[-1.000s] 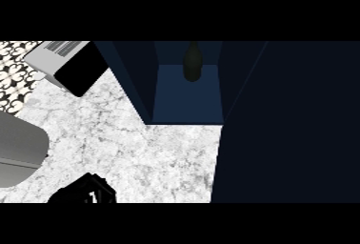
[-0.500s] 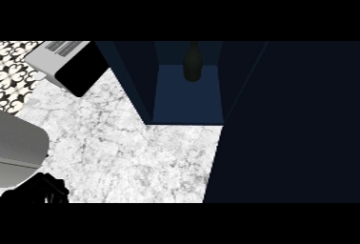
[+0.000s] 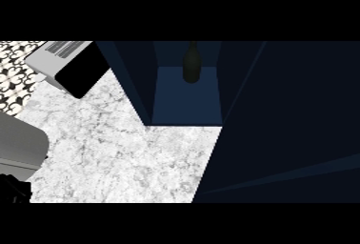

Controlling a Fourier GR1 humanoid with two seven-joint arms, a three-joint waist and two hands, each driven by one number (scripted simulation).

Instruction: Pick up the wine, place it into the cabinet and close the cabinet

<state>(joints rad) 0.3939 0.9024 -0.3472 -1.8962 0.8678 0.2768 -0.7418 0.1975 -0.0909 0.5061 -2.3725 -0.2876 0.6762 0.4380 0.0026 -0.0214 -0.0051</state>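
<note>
The dark wine bottle (image 3: 190, 64) stands upright at the back of the open navy cabinet (image 3: 184, 102), on its blue floor, with nothing touching it. The cabinet's door (image 3: 288, 133) is a large dark panel that fills the right side of the view. Only a small black part of my left hand (image 3: 14, 188) shows, at the lower left corner, well away from the cabinet and bottle. A rounded grey object (image 3: 20, 145) lies above it along the left edge. My right hand is out of view.
A white appliance with a black face (image 3: 70, 64) sits at the back left, against a patterned tile wall (image 3: 14, 62). The white marble counter (image 3: 126, 152) stretches between my left hand and the cabinet.
My left hand has drawn back to the left and down, from the counter's lower middle toward the view's corner. The bottle has not moved, but the cabinet door has.
</note>
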